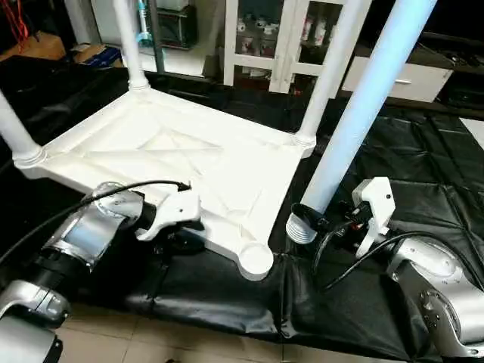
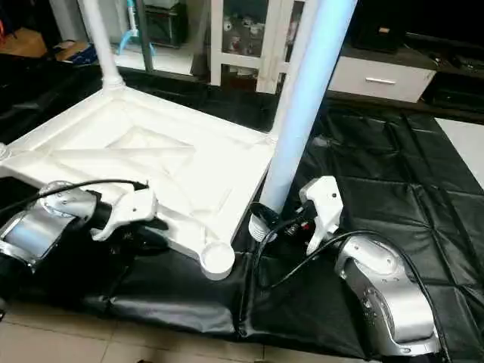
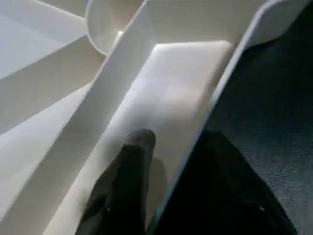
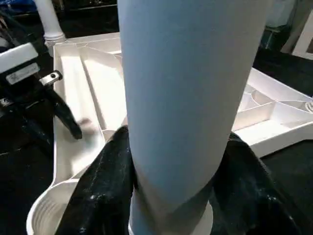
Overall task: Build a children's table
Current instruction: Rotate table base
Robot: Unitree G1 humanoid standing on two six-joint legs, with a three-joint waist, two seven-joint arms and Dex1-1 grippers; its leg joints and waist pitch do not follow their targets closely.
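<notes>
The white tabletop [image 1: 174, 151] lies underside up on the black cover, its X-ribs showing. Three white legs stand in its corner sockets: far left [image 1: 127, 45], left [image 1: 11, 128] and far right [image 1: 333, 68]. The near corner socket [image 1: 255, 259] is empty. My right gripper [image 1: 321, 223] is shut on the fourth leg [image 1: 370, 98] near its ribbed end [image 1: 301, 228], which hangs tilted just right of that socket. My left gripper [image 1: 178, 238] is closing on the tabletop's near rim, one finger [image 3: 132, 181] inside it and the other outside.
The black-covered work surface [image 1: 423, 174] stretches to the right and behind. A white glass-door cabinet [image 1: 265, 45] and a white drawer unit [image 1: 401, 79] stand at the back, a cardboard box [image 1: 91, 53] at back left. Tiled floor [image 1: 189, 344] shows at the near edge.
</notes>
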